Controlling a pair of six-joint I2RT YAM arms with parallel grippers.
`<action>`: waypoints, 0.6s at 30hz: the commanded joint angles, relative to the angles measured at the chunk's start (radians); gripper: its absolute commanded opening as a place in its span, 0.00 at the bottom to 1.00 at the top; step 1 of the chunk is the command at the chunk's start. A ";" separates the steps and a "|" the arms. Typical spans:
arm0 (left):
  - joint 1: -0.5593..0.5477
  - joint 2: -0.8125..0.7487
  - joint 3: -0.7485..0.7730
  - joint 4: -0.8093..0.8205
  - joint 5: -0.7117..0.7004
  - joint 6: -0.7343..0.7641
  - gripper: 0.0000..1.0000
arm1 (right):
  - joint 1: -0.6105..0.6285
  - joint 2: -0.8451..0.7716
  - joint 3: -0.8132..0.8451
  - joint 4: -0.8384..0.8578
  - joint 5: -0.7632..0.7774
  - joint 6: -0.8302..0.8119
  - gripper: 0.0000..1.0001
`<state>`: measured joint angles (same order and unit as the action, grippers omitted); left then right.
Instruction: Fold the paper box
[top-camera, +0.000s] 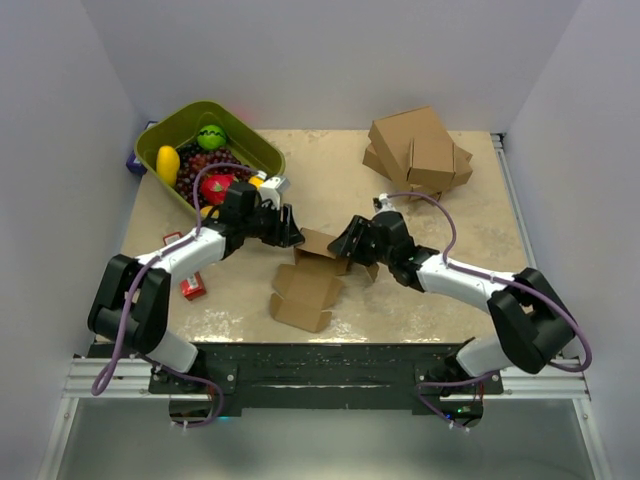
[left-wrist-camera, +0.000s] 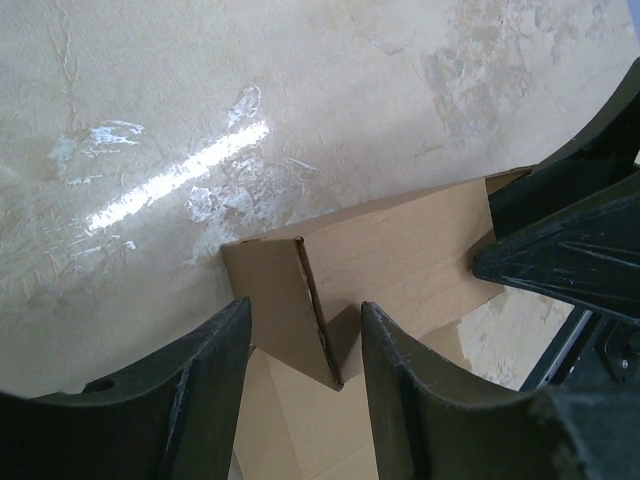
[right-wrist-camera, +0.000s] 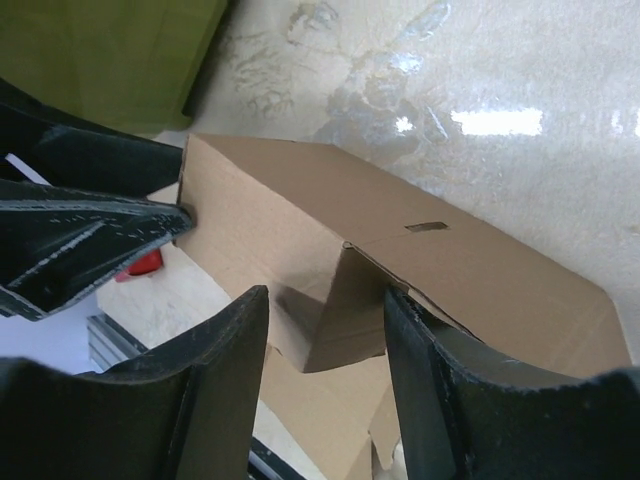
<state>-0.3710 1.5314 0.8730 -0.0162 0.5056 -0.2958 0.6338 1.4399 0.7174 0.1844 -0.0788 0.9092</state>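
Just below centre of the overhead view, on the table (top-camera: 330, 180): paper box (top-camera: 308, 280), partly folded, loose flaps spread toward the lower edge. At its upper left, left gripper (left-wrist-camera: 305, 308), jaws apart, straddling a raised flap, not pinching it. At its upper right, right gripper (right-wrist-camera: 328, 300), jaws likewise apart around a triangular flap. Upper left, green bin (top-camera: 258, 148) of fruit; upper right, stacked cartons (top-camera: 415, 150).

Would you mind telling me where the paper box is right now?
From above, the paper box lies near the front centre of the table, its raised far end between the left gripper and right gripper.
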 joint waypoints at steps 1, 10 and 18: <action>0.009 0.012 0.023 0.035 0.034 0.001 0.52 | -0.005 0.007 -0.033 0.144 -0.006 0.091 0.53; 0.007 0.021 0.017 0.044 0.059 -0.011 0.49 | -0.006 0.034 -0.070 0.297 -0.029 0.191 0.47; 0.007 0.022 0.011 0.053 0.076 -0.019 0.46 | -0.006 0.056 -0.068 0.352 -0.036 0.223 0.43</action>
<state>-0.3706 1.5475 0.8730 -0.0013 0.5476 -0.3008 0.6327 1.4822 0.6449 0.4423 -0.0986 1.0946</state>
